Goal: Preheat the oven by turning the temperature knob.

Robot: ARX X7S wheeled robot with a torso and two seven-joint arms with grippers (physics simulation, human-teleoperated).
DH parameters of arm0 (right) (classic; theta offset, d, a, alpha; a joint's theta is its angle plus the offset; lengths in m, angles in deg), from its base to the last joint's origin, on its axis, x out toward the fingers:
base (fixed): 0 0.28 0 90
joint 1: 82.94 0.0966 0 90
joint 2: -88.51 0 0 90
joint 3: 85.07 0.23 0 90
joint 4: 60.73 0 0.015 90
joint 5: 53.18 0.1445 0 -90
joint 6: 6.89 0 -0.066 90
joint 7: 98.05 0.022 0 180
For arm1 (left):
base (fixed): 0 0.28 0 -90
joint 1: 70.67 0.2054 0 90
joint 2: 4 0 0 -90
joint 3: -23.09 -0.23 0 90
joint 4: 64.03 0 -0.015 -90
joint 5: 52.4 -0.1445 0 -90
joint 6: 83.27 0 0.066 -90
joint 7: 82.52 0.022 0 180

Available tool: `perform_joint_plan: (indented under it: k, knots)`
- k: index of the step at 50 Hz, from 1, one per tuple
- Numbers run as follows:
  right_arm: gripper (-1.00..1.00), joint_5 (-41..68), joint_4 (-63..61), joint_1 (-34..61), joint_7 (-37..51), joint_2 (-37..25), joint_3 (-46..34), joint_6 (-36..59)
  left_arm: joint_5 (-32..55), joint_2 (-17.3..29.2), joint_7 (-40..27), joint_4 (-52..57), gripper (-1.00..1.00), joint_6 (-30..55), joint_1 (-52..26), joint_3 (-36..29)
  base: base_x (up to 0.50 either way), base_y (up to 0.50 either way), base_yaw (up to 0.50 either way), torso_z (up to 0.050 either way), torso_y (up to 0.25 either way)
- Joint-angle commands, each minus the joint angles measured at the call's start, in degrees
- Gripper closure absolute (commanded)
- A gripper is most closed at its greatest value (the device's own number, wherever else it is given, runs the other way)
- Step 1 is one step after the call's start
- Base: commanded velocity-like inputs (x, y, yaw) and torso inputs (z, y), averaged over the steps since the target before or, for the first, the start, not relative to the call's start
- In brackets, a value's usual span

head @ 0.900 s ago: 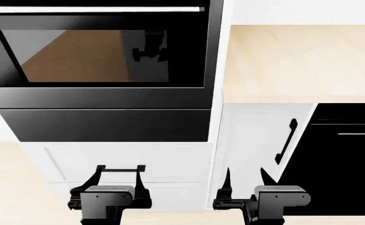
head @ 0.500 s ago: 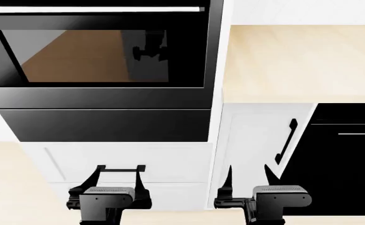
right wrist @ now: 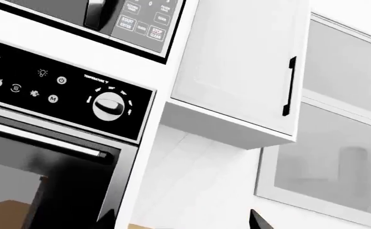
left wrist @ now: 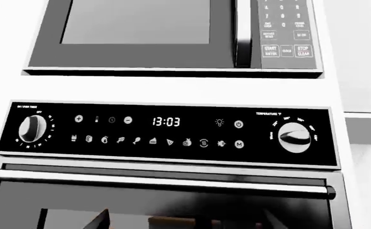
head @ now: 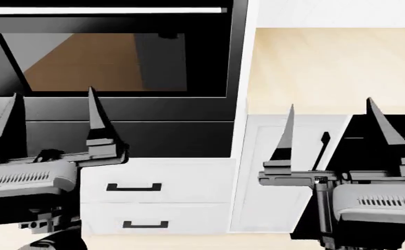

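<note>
While both arms hang raised in front of the oven (head: 119,62), the temperature knob (left wrist: 294,137) sits untouched at the far end of its control panel (left wrist: 166,131), above the silver bar handle (left wrist: 160,181) and below a microwave (left wrist: 172,36). Left gripper (head: 50,112) and right gripper (head: 329,122) each stand with fingers spread wide, holding nothing. By all appearances, the reach is under way, and the grasp and the turn are yet to come.
</note>
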Motion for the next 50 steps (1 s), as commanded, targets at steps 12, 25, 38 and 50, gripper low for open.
perform_joint_plan:
  k: [12, 25, 38, 50]
  knots:
    - [-1.0, -3.3, -10.2, 2.7, -3.85, 1.05, 0.97, 2.62, 4.12, 2.03, -2.68, 9.82, -1.0, 2.89, -5.44, 2.88, 0.0, 0.19, 0.0, 0.0, 0.0]
    - [-1.0, -3.23, -10.26, 2.01, -4.9, 1.55, 1.31, 2.28, 4.6, 2.92, -3.26, 9.78, -1.0, 2.56, -4.74, 2.64, 0.0, 0.44, 0.0, 0.0, 0.0]
    - [-1.0, 6.51, -10.39, 2.61, -6.72, 2.29, 5.84, 2.41, 5.51, 3.71, -3.93, 10.27, -1.0, 3.11, -4.67, 2.3, 0.0, 0.02, 0.0, 0.0, 0.0]
    - [-1.0, -2.1, -10.39, 1.74, -4.4, 2.31, 3.23, -0.43, 6.38, 4.23, -4.9, 10.8, -1.0, 3.89, -4.79, 2.36, 0.0, 0.0, 0.0, 0.0, 0.0]
